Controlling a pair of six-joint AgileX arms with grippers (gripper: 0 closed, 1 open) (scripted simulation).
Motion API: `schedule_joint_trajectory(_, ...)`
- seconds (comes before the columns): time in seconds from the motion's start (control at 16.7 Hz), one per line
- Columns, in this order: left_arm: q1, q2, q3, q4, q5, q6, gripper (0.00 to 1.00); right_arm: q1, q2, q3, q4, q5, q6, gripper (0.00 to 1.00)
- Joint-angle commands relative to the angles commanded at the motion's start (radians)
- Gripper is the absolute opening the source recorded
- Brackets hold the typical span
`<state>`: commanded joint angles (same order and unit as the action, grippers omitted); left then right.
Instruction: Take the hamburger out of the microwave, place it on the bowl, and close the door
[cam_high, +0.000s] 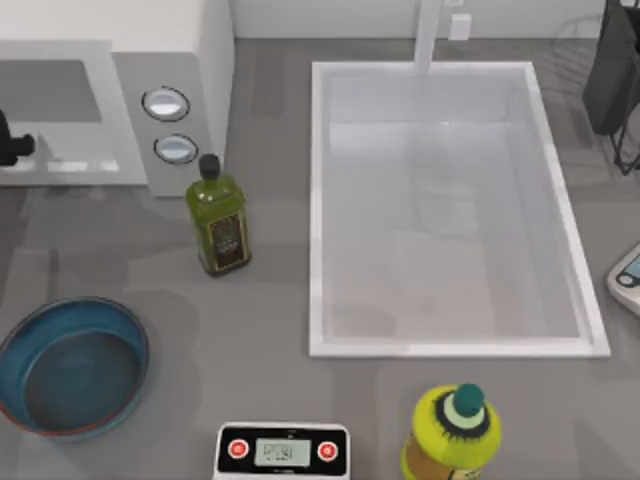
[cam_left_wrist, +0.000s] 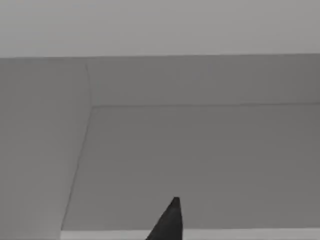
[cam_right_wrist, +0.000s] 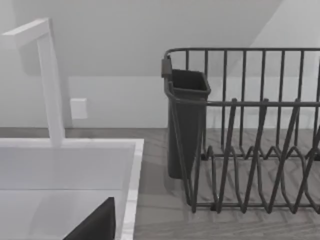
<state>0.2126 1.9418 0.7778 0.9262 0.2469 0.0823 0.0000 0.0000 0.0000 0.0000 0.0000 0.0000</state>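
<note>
The left gripper (cam_left_wrist: 169, 224) sat at the mouth of the microwave (cam_high: 185, 60), its wrist view facing bare grey cavity walls; whether it was released or clenched I could not tell; the same went for the right gripper (cam_right_wrist: 95, 226), parked by the sink (cam_high: 318, 210) and dish rack (cam_right_wrist: 250, 150). I could not place the hamburger; the bowl (cam_high: 20, 345), at the table's front left, held nothing, so I judged the fetching, the placing and the shutting of the door all still to do. The olive oil bottle (cam_high: 220, 215), the yellow bottle (cam_high: 452, 435) and the scale (cam_high: 283, 452) bore labels or a display, none readable.
</note>
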Motion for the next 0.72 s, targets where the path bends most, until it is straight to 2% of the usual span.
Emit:
schedule_joint_trajectory(0.18, 0.0, -0.059, 0.003, -0.064, -0.001, 0.0, 0.0, 0.0, 0.0, 0.0, 0.0, 0.0, 0.0, 1.0)
schedule_joint_trajectory(0.48, 0.0, -0.061, 0.0, -0.067, -0.001, 0.002, 0.0, 0.0, 0.0, 0.0, 0.0, 0.0, 0.0, 1.0)
schedule_joint_trajectory(0.72, -0.034, -0.066, 0.04, -0.16, -0.03, -0.095, 0.0, 0.0, 0.0, 0.0, 0.0, 0.0, 0.0, 1.0)
